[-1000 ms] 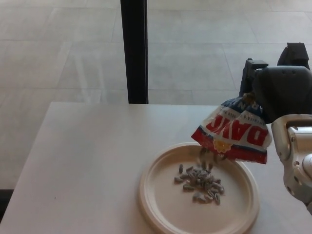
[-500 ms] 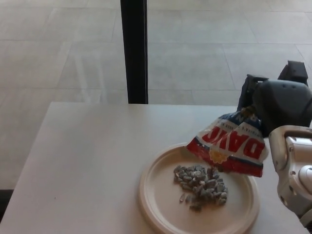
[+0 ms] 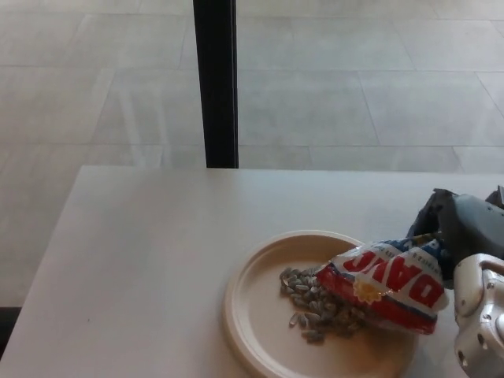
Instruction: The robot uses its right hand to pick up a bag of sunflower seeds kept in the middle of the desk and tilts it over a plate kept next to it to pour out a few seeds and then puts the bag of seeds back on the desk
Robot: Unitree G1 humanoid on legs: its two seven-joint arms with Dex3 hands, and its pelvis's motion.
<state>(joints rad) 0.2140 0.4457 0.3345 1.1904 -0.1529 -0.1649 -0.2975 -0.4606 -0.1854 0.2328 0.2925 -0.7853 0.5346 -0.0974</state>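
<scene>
The red, white and blue seed bag (image 3: pixel 390 282) lies tilted with its mouth toward the left, low over the right side of the cream plate (image 3: pixel 256 315). A pile of sunflower seeds (image 3: pixel 319 307) rests on the plate at the bag's mouth. My right hand (image 3: pixel 465 232) is shut on the bag's far end, at the right edge of the view. The white forearm (image 3: pixel 482 327) shows at the bottom right. My left hand does not show.
The white desk (image 3: pixel 142 252) stretches left of the plate. A black post (image 3: pixel 215 83) stands behind the desk's far edge, in front of a grey tiled floor.
My right hand has dropped lower and to the right, bringing the bag down close to the plate. The seed pile has grown and spread toward the bag's mouth.
</scene>
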